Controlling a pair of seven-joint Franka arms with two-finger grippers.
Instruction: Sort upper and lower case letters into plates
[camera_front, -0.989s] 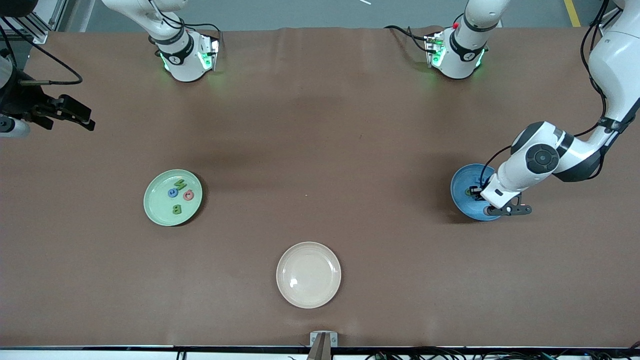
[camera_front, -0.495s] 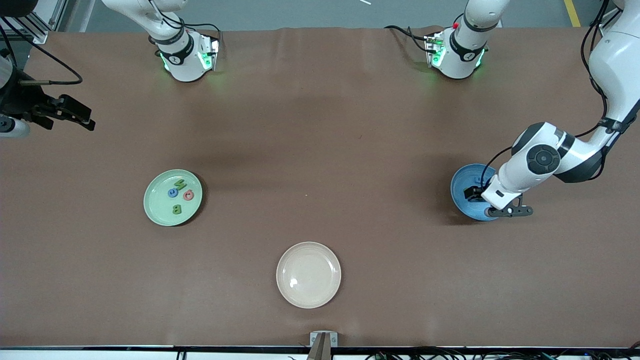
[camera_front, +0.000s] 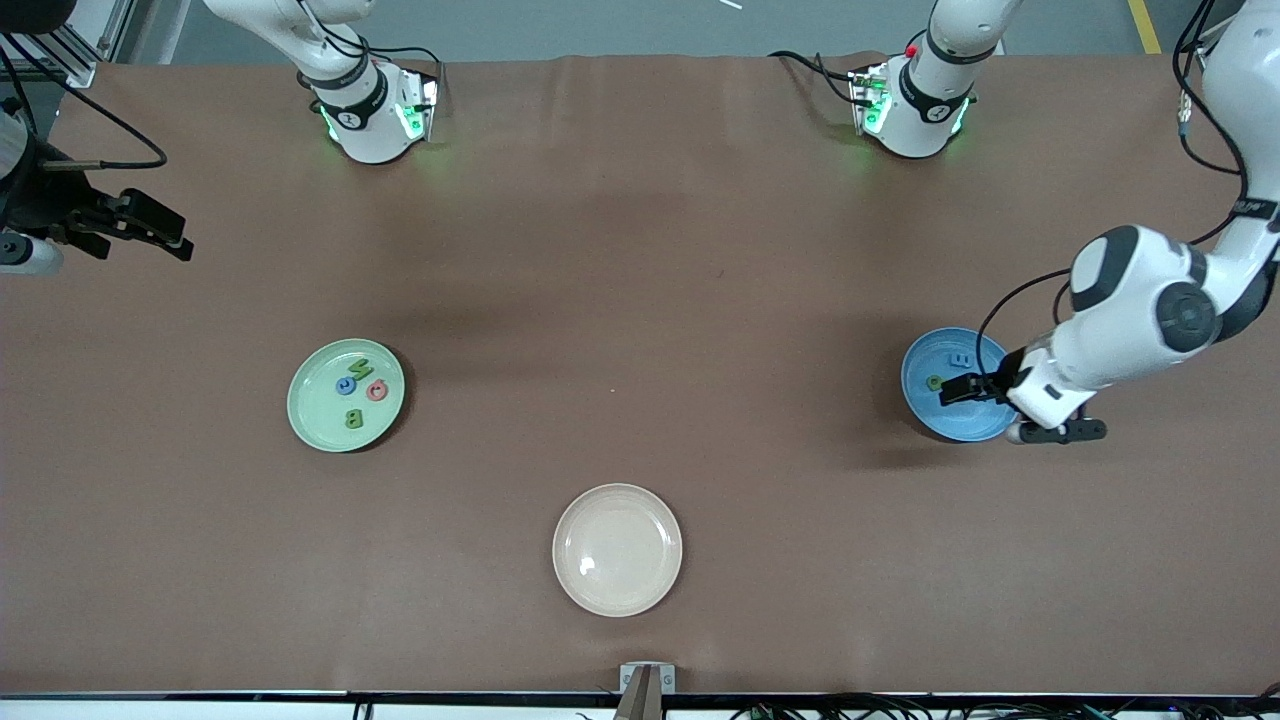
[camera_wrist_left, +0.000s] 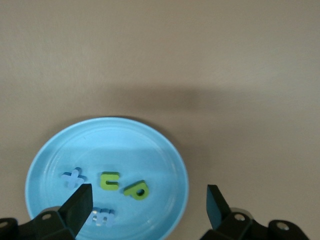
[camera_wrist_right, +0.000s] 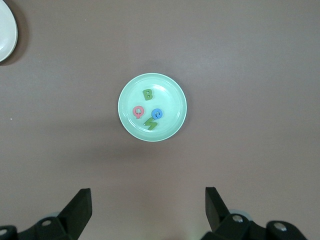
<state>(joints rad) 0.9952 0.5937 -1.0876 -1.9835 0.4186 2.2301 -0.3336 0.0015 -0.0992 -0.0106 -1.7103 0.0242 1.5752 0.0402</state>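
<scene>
The blue plate (camera_front: 922, 362) lies toward the left arm's end of the table. In the left wrist view it (camera_wrist_left: 107, 137) holds a blue cross-shaped letter (camera_wrist_left: 73, 178), a green c (camera_wrist_left: 109, 181), a green p (camera_wrist_left: 136, 190) and a pale blue letter (camera_wrist_left: 102, 217). My left gripper (camera_front: 975, 392) hangs over this plate's rim, open and empty (camera_wrist_left: 148, 205). The mint green plate (camera_front: 315, 400) holds a green B (camera_wrist_right: 148, 94), a pink letter (camera_wrist_right: 138, 111), a blue letter (camera_wrist_right: 156, 114) and another green letter (camera_wrist_right: 151, 123). My right gripper (camera_front: 145, 232) waits open and empty (camera_wrist_right: 148, 207), high over the right arm's end of the table.
A cream-beige plate (camera_front: 617, 550) lies empty nearest the front camera, between the two other plates; its rim shows in the right wrist view (camera_wrist_right: 5, 30). The brown table cover (camera_front: 640, 300) is bare elsewhere. The arm bases (camera_front: 375, 120) stand along the table's edge.
My left gripper has drawn back from the middle of the blue plate toward the left arm's end, uncovering the letters in it. The right arm has not moved.
</scene>
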